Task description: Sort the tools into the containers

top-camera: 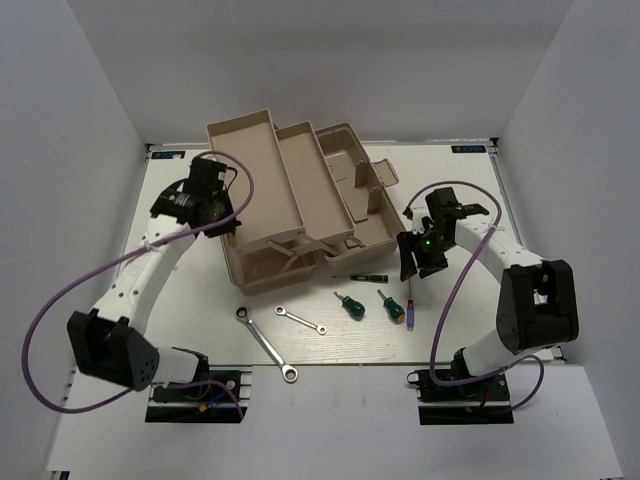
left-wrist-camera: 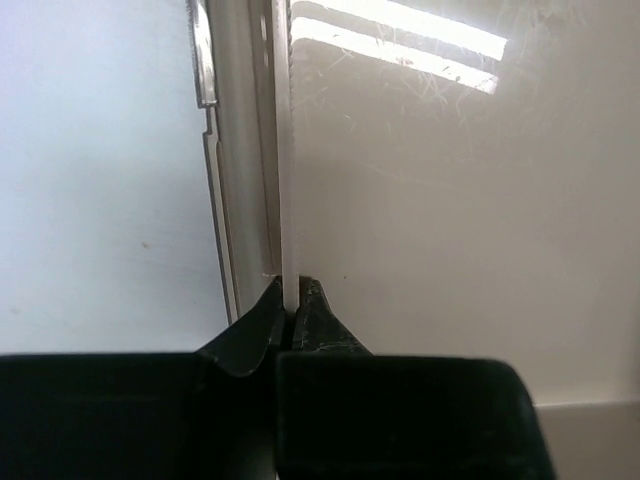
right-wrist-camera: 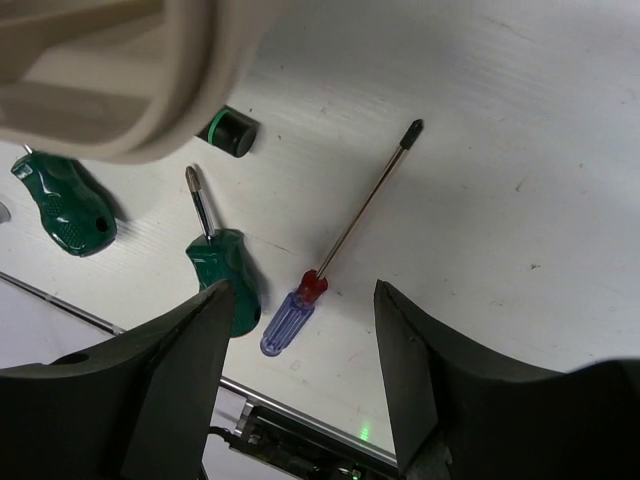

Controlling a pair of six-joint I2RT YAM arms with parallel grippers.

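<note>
Left jaws tight on tray wall; right jaws wide apart

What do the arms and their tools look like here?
Left arm and right arm: white links, bulky black joints, a purple cable looping along each. Left tool and right tool: black wedge-shaped fingers. A green light glows by the right tool.

I can read no text from here; the small blue labels on the table's far edge are too blurred.
</note>
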